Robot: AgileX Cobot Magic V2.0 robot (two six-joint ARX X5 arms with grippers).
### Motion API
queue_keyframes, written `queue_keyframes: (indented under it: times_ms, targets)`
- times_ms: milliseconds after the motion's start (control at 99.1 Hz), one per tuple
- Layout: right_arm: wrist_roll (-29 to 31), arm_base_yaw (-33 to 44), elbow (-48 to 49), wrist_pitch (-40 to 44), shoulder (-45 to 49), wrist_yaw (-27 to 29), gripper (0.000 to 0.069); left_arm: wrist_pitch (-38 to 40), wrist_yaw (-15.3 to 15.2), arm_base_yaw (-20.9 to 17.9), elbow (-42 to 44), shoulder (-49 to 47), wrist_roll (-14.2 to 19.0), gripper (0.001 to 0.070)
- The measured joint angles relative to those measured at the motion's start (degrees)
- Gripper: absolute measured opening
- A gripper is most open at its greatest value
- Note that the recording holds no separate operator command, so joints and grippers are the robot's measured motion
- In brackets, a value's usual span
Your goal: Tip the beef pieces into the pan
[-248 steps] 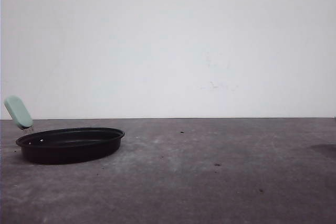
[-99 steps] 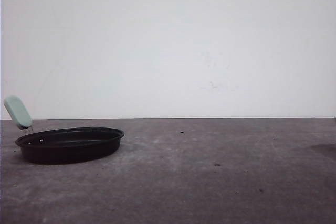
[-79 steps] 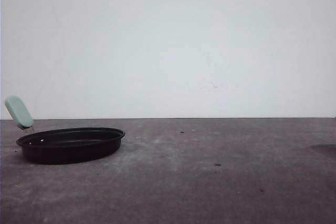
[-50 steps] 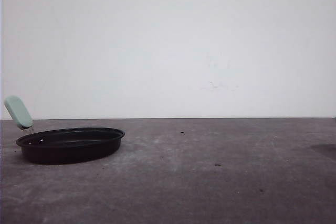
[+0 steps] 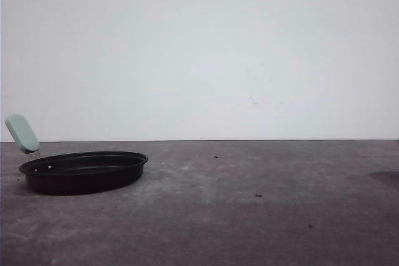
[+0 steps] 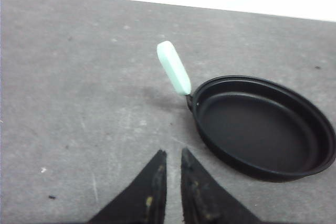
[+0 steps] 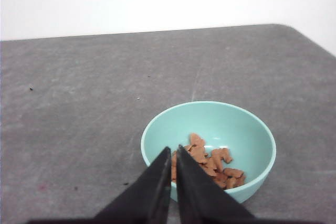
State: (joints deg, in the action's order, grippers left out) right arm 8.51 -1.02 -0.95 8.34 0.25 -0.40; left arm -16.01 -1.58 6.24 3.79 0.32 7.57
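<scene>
Bare test bench, grey tabletop (image 5: 249,216), white wall (image 5: 199,48)

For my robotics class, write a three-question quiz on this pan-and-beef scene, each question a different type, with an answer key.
1. True or false: the pan already holds beef.
2. Multiple choice: where are the beef pieces? A) in the pan B) in the teal bowl C) scattered on the table
3. Short answer: how do the jaws of the left gripper and the right gripper stand?

Key:
1. False; its inside is bare black.
2. B.
3. Both are nearly shut, with a narrow gap and nothing between the fingertips. The left one hangs above the table beside the pan's mint handle; the right one hangs near the bowl's rim.
</scene>
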Motion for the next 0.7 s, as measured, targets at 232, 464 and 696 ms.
queue_keyframes:
  times_ms: [232,464,696]
  targets:
    - [6.6,0.0,0.0,-4.0,0.0,-0.3,0.0015,1.7,2.5,0.0,-0.4,0.0,7.7,0.0023]
    - [13.7,0.0,-4.5,-9.6,0.0,-4.1,0.0010,13.4,6.7,0.0,-1.2,-0.1,24.6,0.0023]
    - [14.1,0.0,-14.1,-5.6,0.2,-5.4,0.0010,17.1,12.6,0.0,-1.2,0.0,30.5,0.0023]
